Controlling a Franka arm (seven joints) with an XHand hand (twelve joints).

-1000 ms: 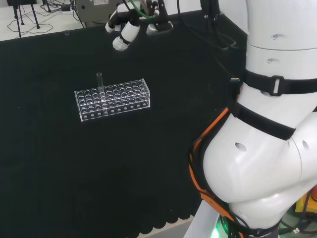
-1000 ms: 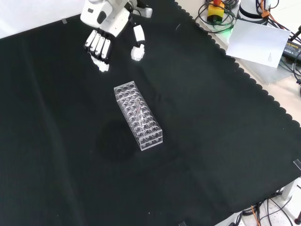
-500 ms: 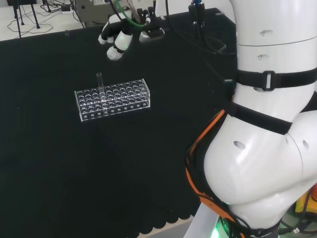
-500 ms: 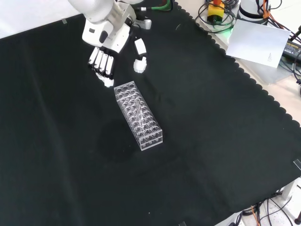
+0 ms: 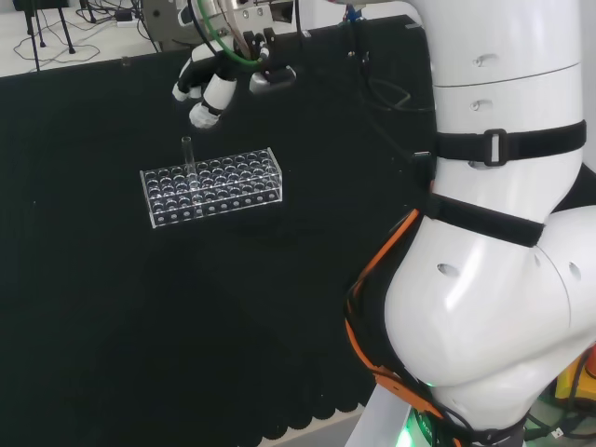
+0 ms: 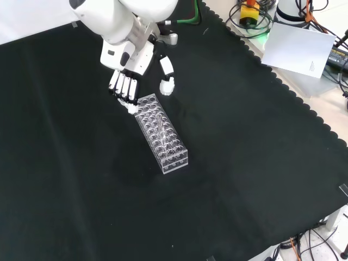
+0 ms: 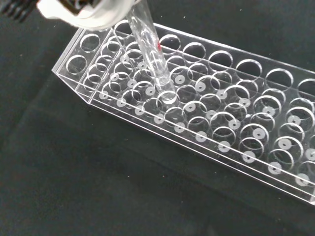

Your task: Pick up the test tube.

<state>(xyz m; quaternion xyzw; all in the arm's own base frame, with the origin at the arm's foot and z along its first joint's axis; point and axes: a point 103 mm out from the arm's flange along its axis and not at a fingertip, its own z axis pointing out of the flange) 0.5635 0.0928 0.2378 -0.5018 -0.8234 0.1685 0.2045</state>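
A clear test tube (image 5: 187, 155) stands upright in a clear plastic rack (image 5: 212, 188) on the black cloth, in a hole near the rack's left end in the head view. The wrist view has the tube (image 7: 152, 54) close up, rising out of the rack (image 7: 197, 118). In the front view the tube (image 6: 158, 122) is faint inside the rack (image 6: 160, 133). The black and white hand (image 5: 207, 86) hangs above and just right of the tube in the head view, apart from it. Its fingers (image 6: 123, 88) are partly bent and the thumb (image 6: 167, 82) spread, over the rack's far end (image 6: 142, 101). It holds nothing.
The rack's other holes look empty. Bare black cloth surrounds the rack. In the front view, past the cloth's scalloped right edge lie a white sheet (image 6: 302, 48) and cables (image 6: 250, 16). The arm's big white links (image 5: 503, 242) stand at the head view's right.
The hand has come down and toward the rack, from well beyond its end to just over that end. Its fingers stay partly bent. The rack and tube have not moved.
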